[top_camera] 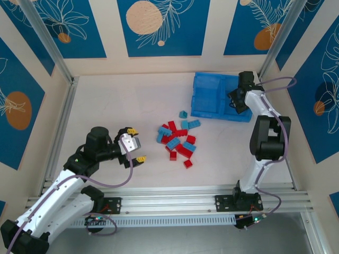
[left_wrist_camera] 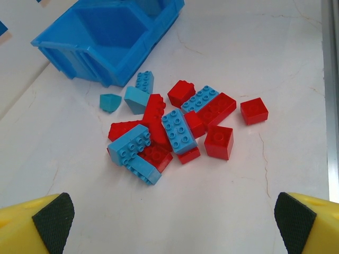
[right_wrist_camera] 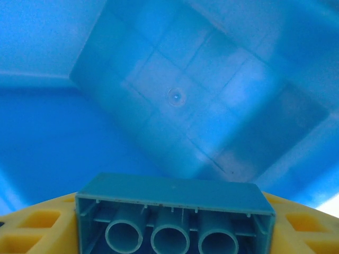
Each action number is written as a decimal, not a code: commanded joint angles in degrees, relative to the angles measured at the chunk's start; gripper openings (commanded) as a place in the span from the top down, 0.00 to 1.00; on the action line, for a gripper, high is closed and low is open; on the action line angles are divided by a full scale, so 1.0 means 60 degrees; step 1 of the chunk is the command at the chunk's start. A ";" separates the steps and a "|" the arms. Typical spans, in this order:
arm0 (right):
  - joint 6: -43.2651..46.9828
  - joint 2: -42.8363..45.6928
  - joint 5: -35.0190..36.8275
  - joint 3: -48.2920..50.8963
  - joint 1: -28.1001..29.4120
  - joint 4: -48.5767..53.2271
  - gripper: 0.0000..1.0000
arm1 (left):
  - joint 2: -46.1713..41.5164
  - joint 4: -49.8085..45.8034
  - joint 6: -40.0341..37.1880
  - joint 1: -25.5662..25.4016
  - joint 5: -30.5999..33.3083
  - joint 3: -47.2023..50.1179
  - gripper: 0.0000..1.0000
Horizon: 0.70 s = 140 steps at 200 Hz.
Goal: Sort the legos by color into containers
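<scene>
Depositing a light blue brick: the right gripper hangs over the right-hand compartment of the blue bin. Its jaws are closed on the brick, with a yellow finger on either side and the brick's hollow underside turned to the wrist camera. No brick shows on the compartment floor beneath it. The left gripper hangs well above the table just left of the pile, jaws spread wide and holding nothing. The remaining legos, red and light blue mixed, lie in a loose heap on the table between the left gripper and the bin. One small teal piece lies apart, nearer the bin.

Judged from this, sorting has barely begun. The next move calls for parting the right jaws so the brick drops, then lifting clear of the bin walls. Red bricks should go to the other compartment.

No brand, label or legible writing appears; the wall panels carry only a leaf-and-disc pattern.
</scene>
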<state>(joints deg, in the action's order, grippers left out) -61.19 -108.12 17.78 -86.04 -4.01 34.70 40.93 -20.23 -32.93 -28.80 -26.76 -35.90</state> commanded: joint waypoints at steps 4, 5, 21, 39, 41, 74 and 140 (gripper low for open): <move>-0.1118 -0.0634 -0.0256 -0.1151 -0.0031 0.1121 0.41 | -0.0083 0.0189 0.0075 -0.0092 -0.0051 0.0068 0.00; -0.1122 -0.0668 -0.0277 -0.1176 -0.0033 0.1148 0.40 | -0.0076 0.0184 0.0079 -0.0093 -0.0051 0.0067 0.00; -0.1198 -0.1087 -0.0325 -0.1690 -0.0049 0.1512 0.37 | -0.0042 0.0187 0.0091 -0.0091 -0.0058 0.0066 0.00; -0.1148 -0.1370 -0.0321 -0.2133 -0.0049 0.1772 0.31 | 0.0003 0.0211 0.0133 -0.0089 -0.0073 0.0065 0.00; -0.1135 -0.1381 -0.0314 -0.2182 -0.0049 0.1808 0.30 | -0.0003 0.0227 0.0139 -0.0089 -0.0076 0.0065 0.00; -0.0827 -0.1282 -0.0506 -0.2522 -0.0039 0.2058 0.18 | 0.0005 0.0459 0.0293 -0.0092 -0.0138 0.0166 0.00; 0.0984 0.1472 -0.0757 -0.0376 0.0103 0.1420 0.05 | 0.1414 0.0910 0.4866 -0.0099 0.2043 -0.1008 0.00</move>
<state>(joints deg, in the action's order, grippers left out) -60.73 -108.95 15.16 -93.51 -3.99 43.92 45.67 -16.03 -20.64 -28.91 -22.28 -35.94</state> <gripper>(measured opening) 0.931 0.998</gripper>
